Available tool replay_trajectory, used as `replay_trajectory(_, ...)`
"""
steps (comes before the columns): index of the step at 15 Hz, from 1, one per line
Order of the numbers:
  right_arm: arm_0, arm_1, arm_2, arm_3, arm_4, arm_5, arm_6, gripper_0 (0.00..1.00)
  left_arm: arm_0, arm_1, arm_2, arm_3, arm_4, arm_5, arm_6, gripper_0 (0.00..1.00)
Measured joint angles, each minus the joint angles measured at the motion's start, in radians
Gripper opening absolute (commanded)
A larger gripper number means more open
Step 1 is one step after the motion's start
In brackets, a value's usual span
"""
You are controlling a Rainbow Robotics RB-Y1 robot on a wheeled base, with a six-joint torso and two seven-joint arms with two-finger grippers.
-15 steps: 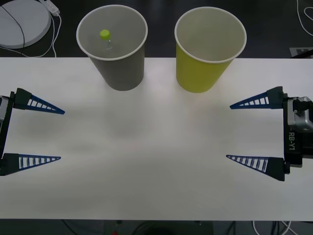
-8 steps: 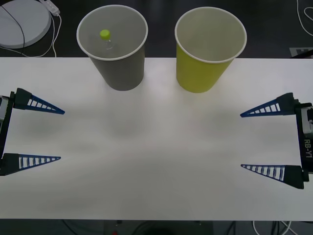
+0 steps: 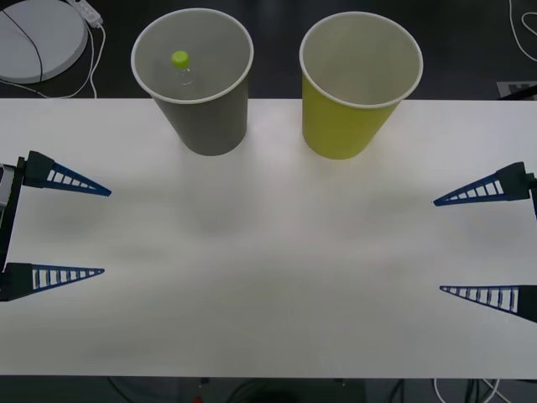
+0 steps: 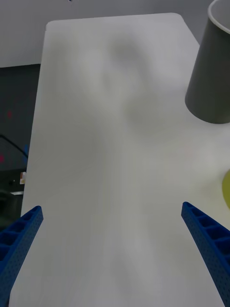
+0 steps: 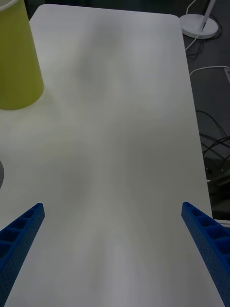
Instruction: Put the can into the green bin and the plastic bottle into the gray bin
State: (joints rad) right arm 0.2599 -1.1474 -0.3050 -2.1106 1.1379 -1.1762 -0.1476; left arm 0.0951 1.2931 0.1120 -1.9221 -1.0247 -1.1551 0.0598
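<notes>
- The left gripper (image 3: pixel 101 230) hovers over the table (image 3: pixel 268 277) at its left edge, nearer the robot than the gray bin (image 3: pixel 205 117) and to that bin's left. Its jaws are released, spread wide, with nothing between them.
- The gray bin stands upright at the far edge of the table. The plastic bottle (image 3: pixel 183 69) is inside it, its lime-green cap (image 3: pixel 179 58) pointing up, toward the left part of the bin's inside.
- The green bin (image 3: pixel 348 122) stands upright just to the right of the gray bin, apart from it with a strip of bare table between them. Its pale inside is in view from above, and I see nothing in it.
- The right gripper (image 3: pixel 438 245) hovers at the table's right edge, well to the right of the gray bin and nearer the robot. Its jaws are released, wide apart, grasping nothing.
</notes>
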Motion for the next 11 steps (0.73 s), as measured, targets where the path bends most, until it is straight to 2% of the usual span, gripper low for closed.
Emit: replay_trajectory(11, 0.001, 0.0, -0.017, 0.06, -0.032, -0.045, 0.055, 1.0, 0.0, 0.0, 0.0, 0.0, 0.0, 0.0, 0.0, 1.0)
